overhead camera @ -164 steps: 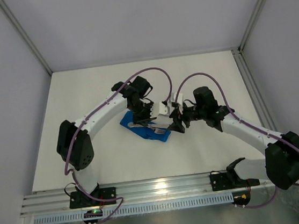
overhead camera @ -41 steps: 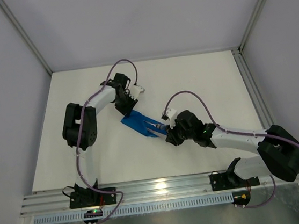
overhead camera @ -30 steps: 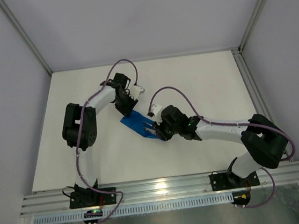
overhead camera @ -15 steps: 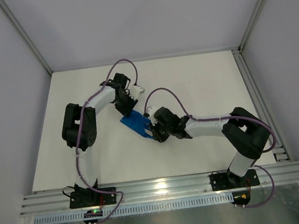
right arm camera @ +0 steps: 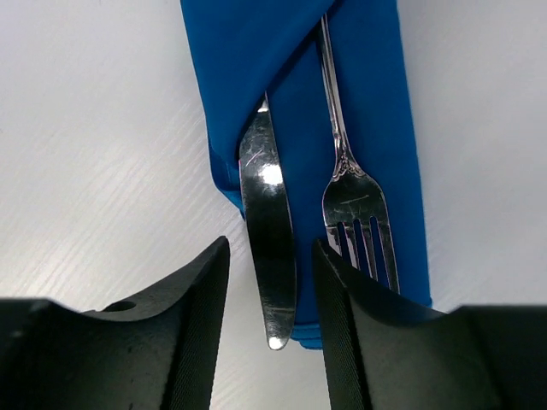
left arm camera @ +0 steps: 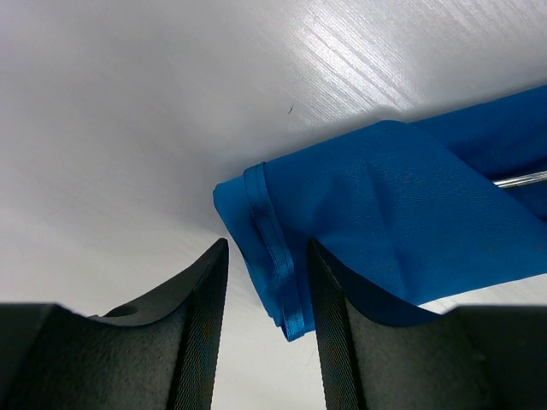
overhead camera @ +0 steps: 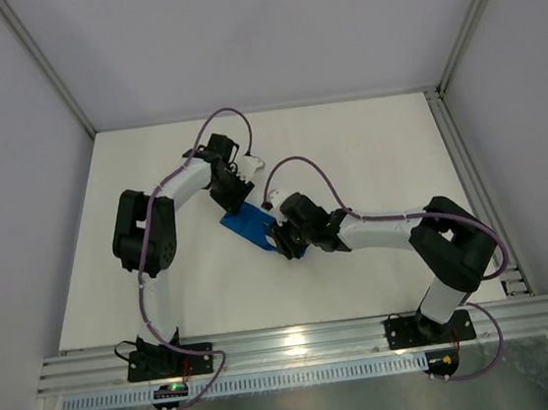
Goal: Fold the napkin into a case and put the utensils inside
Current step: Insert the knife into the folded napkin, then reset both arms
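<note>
While the case (overhead camera: pixel 248 223) is lying folded narrow, left gripper (left arm camera: pixel 265 260) and right gripper (right arm camera: pixel 269 256) are gaping. Only the right wrist view is showing fork (right arm camera: pixel 355 205) tines and knife (right arm camera: pixel 265 196) blade.

The bright blue case (overhead camera: pixel 249 224) lies flat, a little left of the tabletop's (overhead camera: pixel 377 154) middle, slanting from far left to near right. The silver fork (right arm camera: pixel 355 203) and knife (right arm camera: pixel 267 231) lie side by side, handles tucked under its diagonal fold, tines and blade exposed.
</note>
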You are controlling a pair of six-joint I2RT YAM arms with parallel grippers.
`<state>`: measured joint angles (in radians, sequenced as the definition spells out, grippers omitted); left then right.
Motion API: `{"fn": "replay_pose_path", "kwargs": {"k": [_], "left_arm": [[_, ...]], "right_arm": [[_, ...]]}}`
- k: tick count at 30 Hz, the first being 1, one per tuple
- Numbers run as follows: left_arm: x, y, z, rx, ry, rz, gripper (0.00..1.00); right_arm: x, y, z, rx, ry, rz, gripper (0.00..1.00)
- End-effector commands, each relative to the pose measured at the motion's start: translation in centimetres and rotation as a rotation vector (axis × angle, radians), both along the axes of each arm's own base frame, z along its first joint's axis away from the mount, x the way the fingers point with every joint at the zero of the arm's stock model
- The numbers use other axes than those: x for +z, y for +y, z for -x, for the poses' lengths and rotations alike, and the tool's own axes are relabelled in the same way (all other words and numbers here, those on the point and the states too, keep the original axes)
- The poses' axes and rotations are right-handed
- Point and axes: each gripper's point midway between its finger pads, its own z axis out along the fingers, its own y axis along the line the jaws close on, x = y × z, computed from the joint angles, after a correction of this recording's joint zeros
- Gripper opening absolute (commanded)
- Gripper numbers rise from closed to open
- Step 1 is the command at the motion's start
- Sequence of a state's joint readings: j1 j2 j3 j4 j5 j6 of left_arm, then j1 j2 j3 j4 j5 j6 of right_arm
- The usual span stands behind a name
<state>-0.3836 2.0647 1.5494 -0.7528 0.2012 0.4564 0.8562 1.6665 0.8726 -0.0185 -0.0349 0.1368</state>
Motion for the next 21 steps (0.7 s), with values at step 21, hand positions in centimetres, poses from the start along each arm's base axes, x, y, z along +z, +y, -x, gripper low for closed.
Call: {"fn": "replay_pose_path", "kwargs": {"k": [21], "left_arm": [[10.5, 0.3, -5.1, 0.13, -0.254, 0.002, 0.51]], "right_arm": [[15.1, -14.0, -8.9, -0.61, -0.043, -0.272, 0.81]]}}
